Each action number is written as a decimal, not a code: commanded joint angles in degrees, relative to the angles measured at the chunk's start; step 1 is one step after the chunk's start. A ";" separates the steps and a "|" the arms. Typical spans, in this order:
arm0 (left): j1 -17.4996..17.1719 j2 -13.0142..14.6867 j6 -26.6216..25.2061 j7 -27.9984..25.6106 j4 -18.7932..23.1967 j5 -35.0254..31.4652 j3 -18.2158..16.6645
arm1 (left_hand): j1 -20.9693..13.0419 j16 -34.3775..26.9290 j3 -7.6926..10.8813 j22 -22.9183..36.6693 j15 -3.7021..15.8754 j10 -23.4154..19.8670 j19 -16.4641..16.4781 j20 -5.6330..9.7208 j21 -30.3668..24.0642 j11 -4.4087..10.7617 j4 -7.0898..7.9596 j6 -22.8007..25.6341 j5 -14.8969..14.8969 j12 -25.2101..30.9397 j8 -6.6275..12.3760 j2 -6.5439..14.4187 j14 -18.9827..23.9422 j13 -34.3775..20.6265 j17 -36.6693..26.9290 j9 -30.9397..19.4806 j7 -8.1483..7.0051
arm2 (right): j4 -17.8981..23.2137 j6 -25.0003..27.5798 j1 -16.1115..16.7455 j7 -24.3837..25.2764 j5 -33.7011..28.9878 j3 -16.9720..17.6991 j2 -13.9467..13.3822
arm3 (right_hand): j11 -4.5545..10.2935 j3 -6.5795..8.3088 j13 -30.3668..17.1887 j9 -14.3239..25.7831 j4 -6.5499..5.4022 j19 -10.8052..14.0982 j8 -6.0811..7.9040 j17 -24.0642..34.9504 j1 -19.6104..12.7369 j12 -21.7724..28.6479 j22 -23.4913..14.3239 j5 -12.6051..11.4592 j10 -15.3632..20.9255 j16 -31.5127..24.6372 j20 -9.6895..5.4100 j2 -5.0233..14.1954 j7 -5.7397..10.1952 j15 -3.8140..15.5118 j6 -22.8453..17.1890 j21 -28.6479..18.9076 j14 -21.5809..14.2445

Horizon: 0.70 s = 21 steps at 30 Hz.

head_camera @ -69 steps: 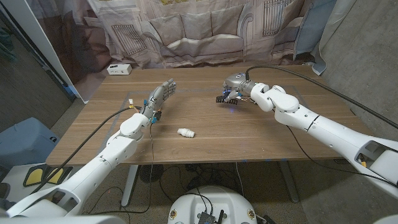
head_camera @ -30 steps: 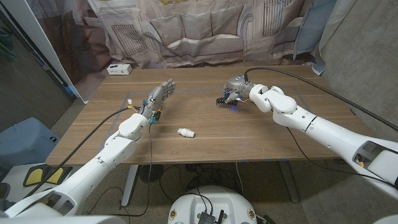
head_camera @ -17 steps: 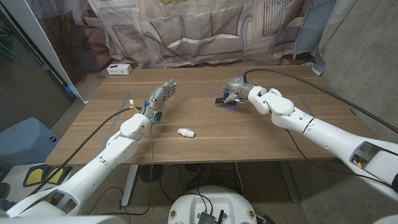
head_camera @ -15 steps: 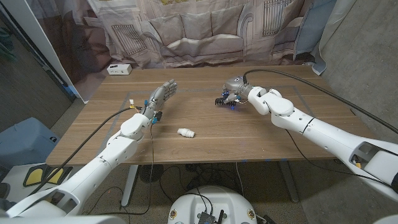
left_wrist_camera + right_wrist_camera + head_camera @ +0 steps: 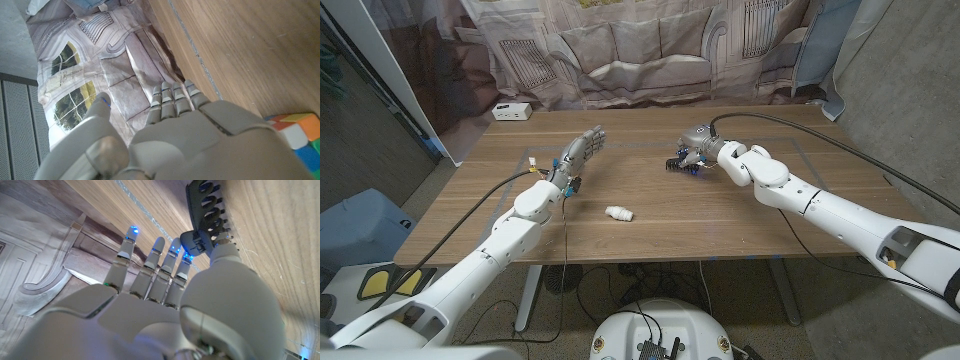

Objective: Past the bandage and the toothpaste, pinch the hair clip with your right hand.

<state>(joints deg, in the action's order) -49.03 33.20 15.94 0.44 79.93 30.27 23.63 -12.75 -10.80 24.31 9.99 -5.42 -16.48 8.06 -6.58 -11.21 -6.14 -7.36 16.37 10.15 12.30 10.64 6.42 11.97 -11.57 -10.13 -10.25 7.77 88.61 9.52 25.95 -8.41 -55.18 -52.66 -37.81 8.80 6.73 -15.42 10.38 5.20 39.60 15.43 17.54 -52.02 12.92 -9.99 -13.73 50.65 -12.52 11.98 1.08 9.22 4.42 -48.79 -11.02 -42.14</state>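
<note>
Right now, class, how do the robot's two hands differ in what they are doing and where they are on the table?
The right hand pinches the black hair clip; the left hand holds nothing, its fingers straight and close together. The right hand is on the table's right half, the left hand on its left half, near a colourful cube. Both are grey and hover over the same wooden table.

Even, soft indoor light — head view sharp, wrist views blurred close-up.

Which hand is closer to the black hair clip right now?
Right. The right hand is at the hair clip, thumb touching it in the right wrist view. The left hand stands well across the table, apart from it.
</note>
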 commanded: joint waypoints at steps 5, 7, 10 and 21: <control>1.26 -0.16 -0.19 1.00 -0.38 -0.32 0.53 | -0.05 0.06 0.48 0.28 0.04 -0.18 -0.28 0.20 -0.17 -0.05 -0.03 0.35 0.11 0.02 0.13 -0.42 0.42 -0.09 -0.17 -0.12 -0.14 | -1.41 0.43 -0.34 2.40 -0.77 -1.29 0.59 | 0.23 -0.01 0.45 0.22 0.31 -0.16 -0.83 0.02 0.23 -0.51 -0.14 -0.21 0.09 -0.45 -0.11 0.13 0.52 3.48 -0.05 -0.21 0.41; 1.28 -0.17 -0.23 1.00 -0.45 -0.34 0.56 | -0.06 0.06 0.50 0.28 0.04 -0.19 -0.26 0.26 -0.17 0.05 -0.04 0.37 0.11 0.02 0.13 -0.43 0.41 -0.09 -0.17 -0.12 -0.13 | -1.54 0.35 -0.53 2.14 -0.94 -1.55 0.62 | 0.22 -0.04 0.51 0.23 0.31 -0.16 -0.88 0.02 0.30 -0.56 -0.14 -0.18 0.08 -0.54 -0.11 0.10 0.59 3.47 -0.09 -0.21 0.27; 1.26 -0.24 -0.04 1.04 -0.73 -0.20 0.47 | -0.07 0.07 0.53 0.28 0.05 -0.18 -0.30 0.27 -0.16 -0.08 -0.06 0.29 0.11 0.02 0.10 -0.45 0.39 -0.09 -0.17 -0.12 -0.13 | -1.67 0.32 -0.74 2.01 -1.42 -1.92 0.59 | 0.25 -0.02 0.71 0.24 0.41 -0.16 -1.06 -0.01 0.26 -0.67 -0.14 -0.12 0.14 -0.60 -0.14 0.17 0.56 3.37 -0.10 -0.22 0.36; 0.62 -0.17 0.27 0.21 -0.41 -0.18 0.04 | -0.11 0.03 0.62 0.29 0.04 0.05 -0.31 0.24 -0.16 -0.03 -0.12 0.29 0.11 -0.06 0.11 -0.48 0.47 -0.09 -0.17 -0.12 -0.14 | -1.10 1.20 -1.07 1.40 -4.59 -3.02 0.16 | 0.46 -0.08 1.24 0.30 0.36 -0.25 -1.72 0.06 0.69 -1.10 -0.14 0.11 -0.20 -0.88 -0.13 0.59 0.63 3.41 0.15 -0.20 0.55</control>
<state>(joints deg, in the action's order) -48.04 33.05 15.76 1.24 79.47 30.04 24.01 -12.75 -10.80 24.55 9.98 -5.42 -16.48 8.07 -6.58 -11.21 -6.14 -7.60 16.37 10.15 12.30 10.64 6.42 11.97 -11.57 -10.14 -10.25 7.77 87.19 10.08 25.18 -6.57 -57.43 -54.73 -37.34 8.82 6.58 -14.15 10.56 5.52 39.61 13.93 17.55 -51.57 11.98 -9.99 -13.73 50.63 -12.96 11.98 1.52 9.67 4.11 -48.79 -11.02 -41.82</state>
